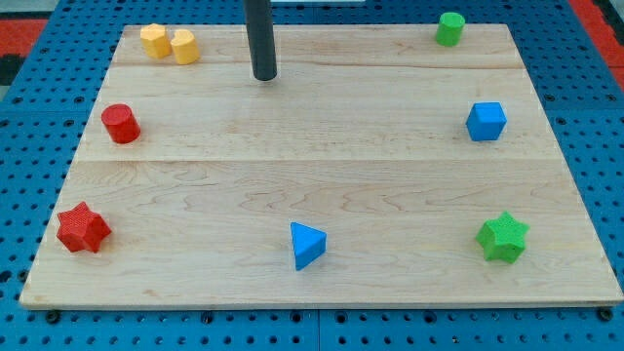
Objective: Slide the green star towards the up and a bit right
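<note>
— Eight blocks are sitting on the wooden board (322, 146) right now. Which one are you going for?

— I am going for the green star (503, 237). It is sitting near the view's bottom right corner, close to the board's edge.

— Where is your rod?

— My tip (264, 76) is moving way up near the view's top, a bit left of the middle. It is well apart from the star. It is touching no block. There is no claw on this arm, so nothing is opening or closing or holding. It is only a stick for pushing.

— Why is it so far away?

— I am thinking it is on the move there. The two yellow blocks (170, 44) are sitting to its left, touching each other, and I am not wanting to bump them.

— How are you planning to push?

— The star is supposed to go up and a bit right. So I am guessing my tip needs to get under it, on its lower left side. That spot is tight, because the edge is close.

— Is anything in the way?

— The blue cube (487, 122) is sitting above the star, a little to the left. The green cylinder (449, 28) is farther up. A push leaning right looks like it is missing both. The blue triangle-shaped block (308, 244), red star (82, 228) and red cylinder (121, 124) are staying out of it, far off.
</note>
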You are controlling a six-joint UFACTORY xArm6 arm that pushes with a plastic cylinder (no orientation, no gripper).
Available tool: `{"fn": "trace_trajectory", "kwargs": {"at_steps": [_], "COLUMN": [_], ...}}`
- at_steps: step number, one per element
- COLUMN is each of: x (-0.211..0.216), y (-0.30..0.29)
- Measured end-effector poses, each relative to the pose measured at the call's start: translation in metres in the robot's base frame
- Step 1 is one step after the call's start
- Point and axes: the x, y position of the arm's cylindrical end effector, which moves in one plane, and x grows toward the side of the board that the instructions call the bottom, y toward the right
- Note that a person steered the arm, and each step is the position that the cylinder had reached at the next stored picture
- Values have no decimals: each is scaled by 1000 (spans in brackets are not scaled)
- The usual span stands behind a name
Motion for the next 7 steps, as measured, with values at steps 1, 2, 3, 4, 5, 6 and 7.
{"fn": "trace_trajectory", "kwargs": {"at_steps": [1, 2, 3, 4, 5, 6, 7], "x": [-1, -17, -3, -3, -6, 13, 68], "y": [46, 155, 240, 251, 346, 408, 406]}}
